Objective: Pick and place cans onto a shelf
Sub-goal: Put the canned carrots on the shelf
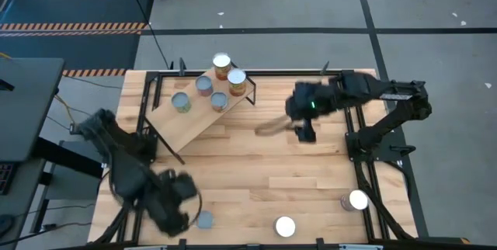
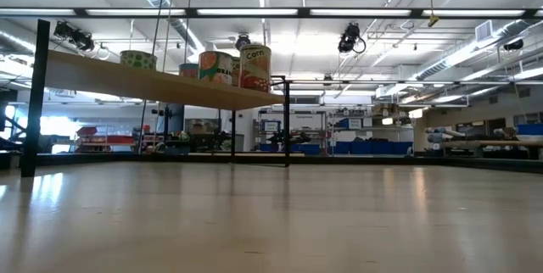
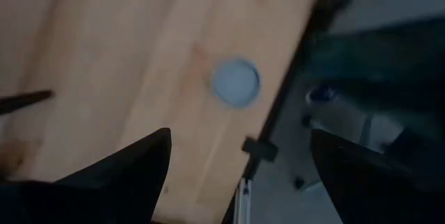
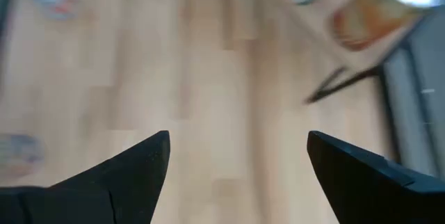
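Observation:
The shelf (image 1: 194, 118) is a tilted light-wood plank at the table's far left, and several cans stand on it, among them one with an orange label (image 1: 237, 81). Three more cans stand upright on the tabletop: one near the front left (image 1: 204, 219), one at the front middle (image 1: 285, 226) and one at the front right (image 1: 356, 200). My left gripper (image 1: 175, 211) hovers open over the near left corner, just left of the first can (image 3: 236, 82). My right gripper (image 1: 304, 132) hangs open above the table, right of the shelf, and holds nothing.
Black rails (image 1: 365, 164) frame the tabletop, and the shelf's black bracket legs (image 1: 167, 145) stand on it. The low view shows the shelf (image 2: 153, 78) raised above the table with cans (image 2: 254, 67) on top. Bare wood (image 1: 264, 176) lies between the arms.

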